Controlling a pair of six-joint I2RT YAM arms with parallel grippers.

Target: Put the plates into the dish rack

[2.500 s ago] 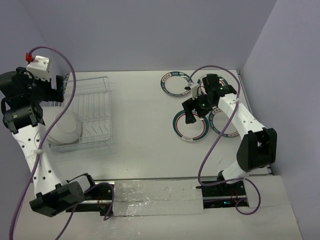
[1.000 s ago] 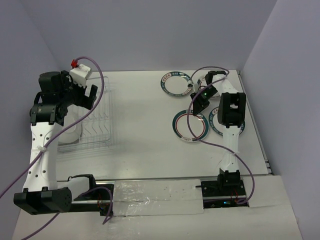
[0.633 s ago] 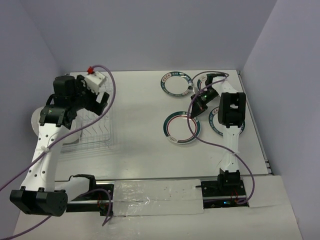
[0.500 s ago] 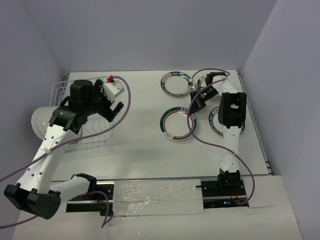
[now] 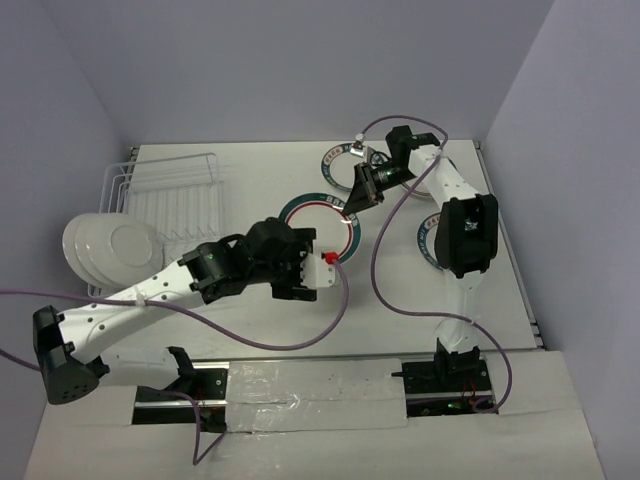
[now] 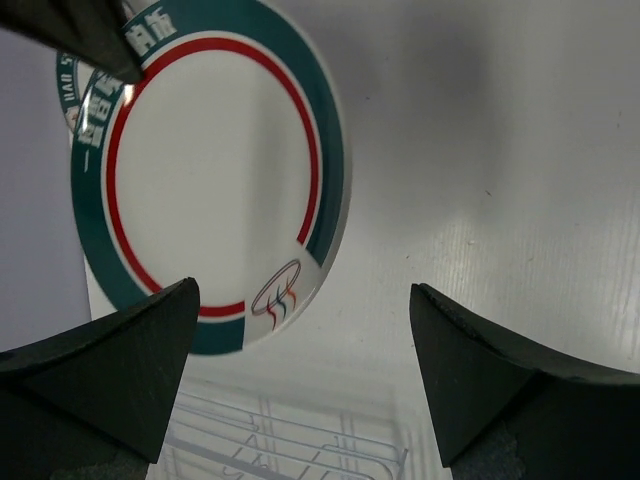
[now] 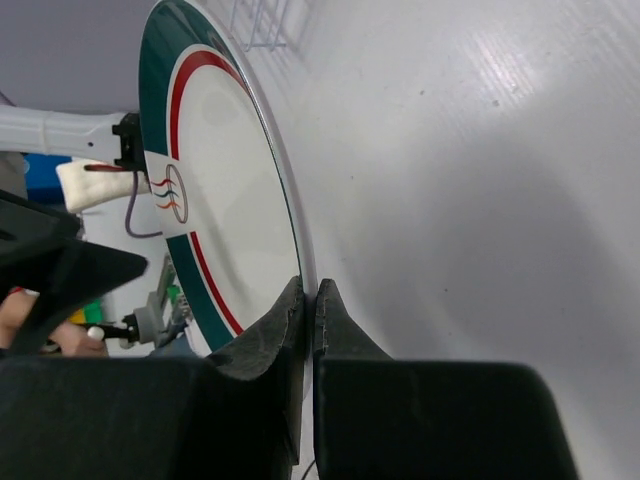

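The right pincer (image 7: 308,298) is clenched on the rim of a round white plate with a dark teal rim and red inner ring (image 5: 320,220), holding it tilted over the middle of the white counter (image 5: 270,170), to the right of the white wire dish rack (image 5: 170,200). The left pincer (image 6: 302,292) faces the plate's patterned side with its jaws released wide, not touching it. Plain white plates (image 5: 110,245) stand at the rack's left end.

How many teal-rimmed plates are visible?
4: the lifted plate in the right fingers, mid-table; the rear plate flat behind them; the right plate under the right arm; one more at the back right, partly hidden by that arm. Rack plates show only white backs.
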